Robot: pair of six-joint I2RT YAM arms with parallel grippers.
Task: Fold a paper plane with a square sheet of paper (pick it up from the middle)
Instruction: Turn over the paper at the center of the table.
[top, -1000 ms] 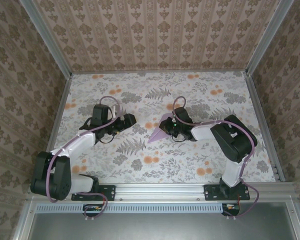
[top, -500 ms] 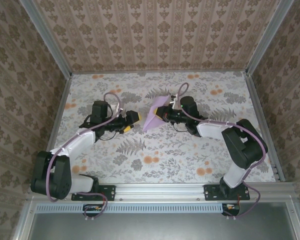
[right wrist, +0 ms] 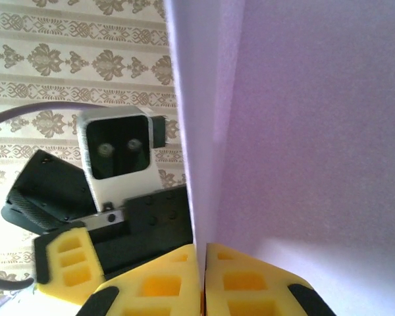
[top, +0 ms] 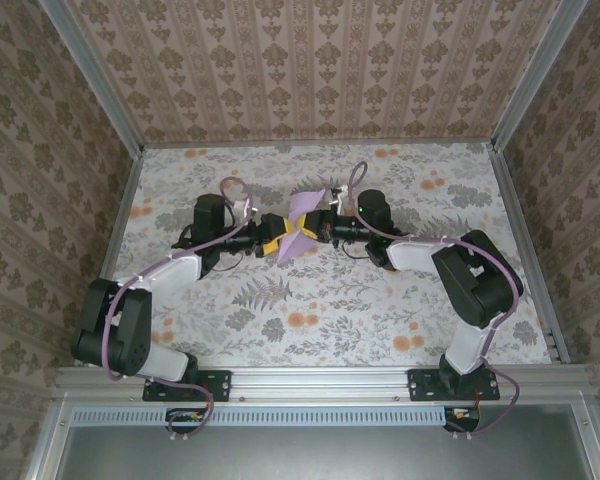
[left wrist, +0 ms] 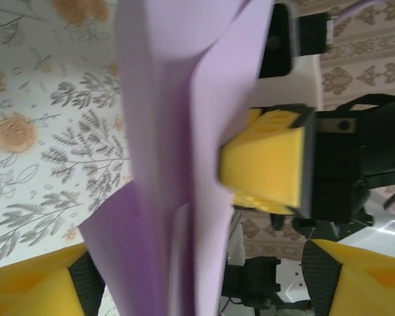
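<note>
The paper [top: 301,218] hangs in the air above the table [top: 380,305], over its middle and a little toward its back edge. It is a lilac sheet, already creased, standing on edge with one point up and one down.

The right gripper [top: 316,232] reaches in from the table's right half and is clamped on the paper. In the right wrist view its two yellow pads [right wrist: 164,286] press together at the bottom, and the sheet's edge [right wrist: 296,118] runs straight up out of the seam between them. The left wrist view shows the same grip from the far side: one yellow pad of the right gripper [left wrist: 266,164] lies flat against the paper [left wrist: 161,131].

The left gripper [top: 278,238] comes in from the table's left half, level with the other, and its jaws stand apart around the lower part of the sheet. In its own wrist view the pads [left wrist: 33,286] sit at the two bottom corners with the paper hanging down between them. The near flap comes close to the left-hand pad; whether it touches I cannot tell.

Both arms stretch low over the flowered table top, nose to nose across the paper.
</note>
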